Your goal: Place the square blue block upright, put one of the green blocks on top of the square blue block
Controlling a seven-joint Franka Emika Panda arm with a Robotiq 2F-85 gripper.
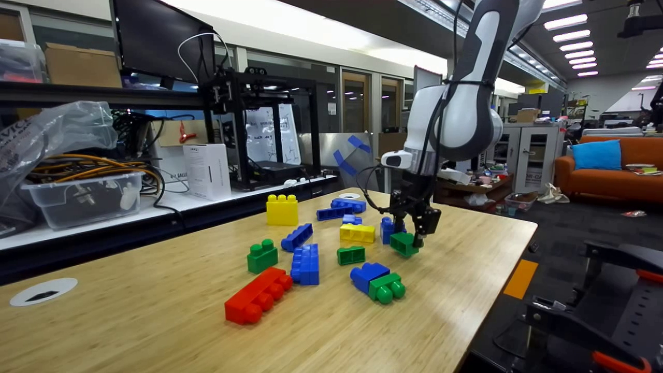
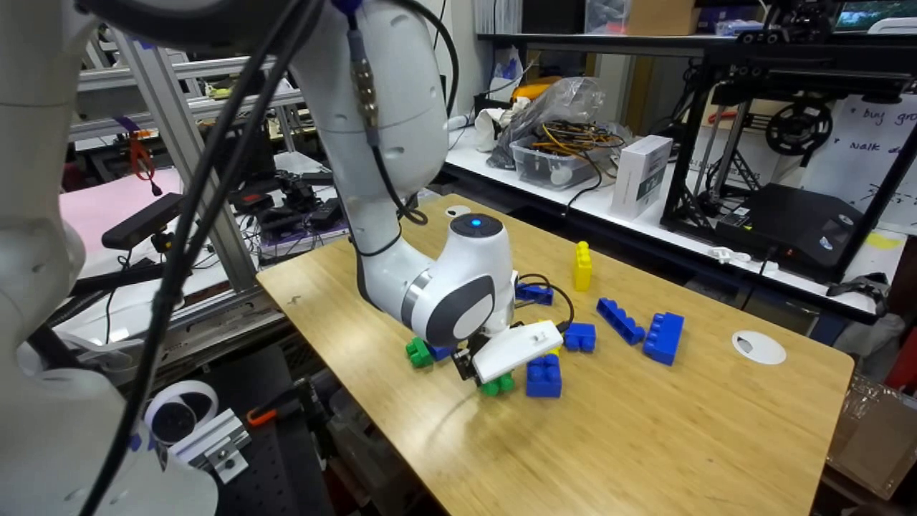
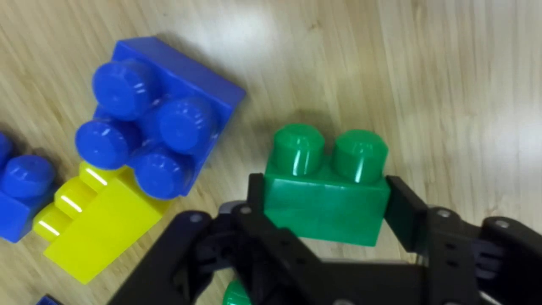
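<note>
Green plastic is pinched by the end effector (image 3: 328, 197): the green block (image 3: 324, 207) is clasped at both ends, turned on its side, with its two studs pointed sideways and its hollow underside shown in an exterior view. Whether the bench (image 1: 440, 290) is touched by it cannot be told. Just beside it, the square blue block (image 3: 186, 82) is stood upright on the bench, its four studs faced upward. Near that block a yellow brick (image 3: 103, 228) is laid on its side, and past the yellow brick a short blue brick (image 3: 12, 214) is seen. In an exterior view, a second green brick (image 1: 351, 255) is found near the held one, and a joined blue-and-green pair (image 1: 377, 283) is placed nearer the foreground. Farther out, a long red brick (image 1: 254, 298), a long blue brick (image 1: 305, 264), a chunkier green brick (image 1: 262, 258) and a standing yellow brick (image 1: 282, 212) are spread over the bench.
</note>
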